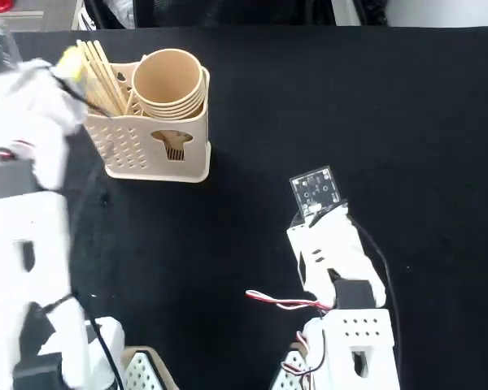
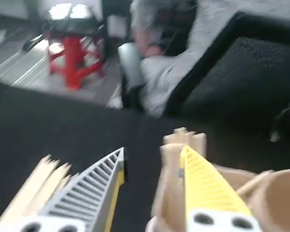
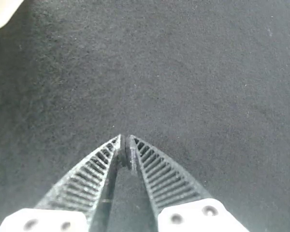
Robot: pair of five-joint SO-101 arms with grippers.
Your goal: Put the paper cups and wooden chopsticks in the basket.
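A beige perforated basket [image 1: 159,146] stands at the far left of the black table. A stack of paper cups [image 1: 169,81] sits upright in it, with several wooden chopsticks [image 1: 102,73] leaning in its left part. My left gripper [image 1: 69,65] hovers at the basket's far left corner, beside the chopstick tops. In the left wrist view the left gripper [image 2: 152,152] is open with nothing between its fingers; some chopsticks [image 2: 31,188] lie to one side and more chopsticks, the basket wall [image 2: 183,142] and a cup [image 2: 275,193] to the other. My right gripper [image 3: 124,141] is shut and empty over bare table.
The right arm [image 1: 333,260] sits low at the middle right of the black table [image 1: 374,122], well away from the basket. Beyond the table's far edge are a red stool [image 2: 72,53] and a black chair [image 2: 241,67].
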